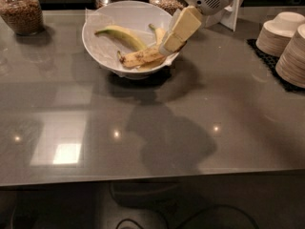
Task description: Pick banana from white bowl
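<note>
A wide white bowl (102,51) lined with thin paper stands at the back of the grey table. A dull-yellow, brown-speckled banana (140,57) lies along its front right side. A curved green-yellow banana (121,34) lies behind it, and a shorter yellow banana (158,33) peeks out at the right. My gripper (170,44) comes in from the upper right and hangs over the bowl's right rim, its cream fingers pointing down at the speckled banana's right end.
Stacks of small beige bowls (283,39) stand on a black mat at the right edge. Glass jars (21,11) of brown grains line the back. A white stand (228,15) is behind the arm.
</note>
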Robot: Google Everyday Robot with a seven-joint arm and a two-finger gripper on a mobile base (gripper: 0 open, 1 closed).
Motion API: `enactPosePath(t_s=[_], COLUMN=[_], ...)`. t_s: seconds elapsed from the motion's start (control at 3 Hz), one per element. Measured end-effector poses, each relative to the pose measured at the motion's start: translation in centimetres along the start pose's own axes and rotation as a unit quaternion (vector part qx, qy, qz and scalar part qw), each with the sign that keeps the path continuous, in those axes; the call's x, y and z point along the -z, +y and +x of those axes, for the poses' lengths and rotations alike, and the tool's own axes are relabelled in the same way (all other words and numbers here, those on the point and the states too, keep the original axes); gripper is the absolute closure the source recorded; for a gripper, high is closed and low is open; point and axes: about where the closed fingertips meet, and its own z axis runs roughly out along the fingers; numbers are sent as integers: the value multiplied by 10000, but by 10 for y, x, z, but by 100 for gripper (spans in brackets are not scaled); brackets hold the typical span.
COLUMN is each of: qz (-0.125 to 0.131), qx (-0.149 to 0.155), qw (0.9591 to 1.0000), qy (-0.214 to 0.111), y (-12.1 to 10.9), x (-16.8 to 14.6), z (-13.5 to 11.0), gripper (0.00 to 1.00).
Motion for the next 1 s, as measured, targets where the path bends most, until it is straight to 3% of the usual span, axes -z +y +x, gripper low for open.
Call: enactPosePath(t_s=[0.33,0.67,1.0], qz=[0,-21,-178], qx=[0,297,920], qw=[10000,9995,9949], qy=[0,133,364], y=[0,-1,-9], x=[0,-6,-32], z=[0,-1,-4], gripper=[0,0,0])
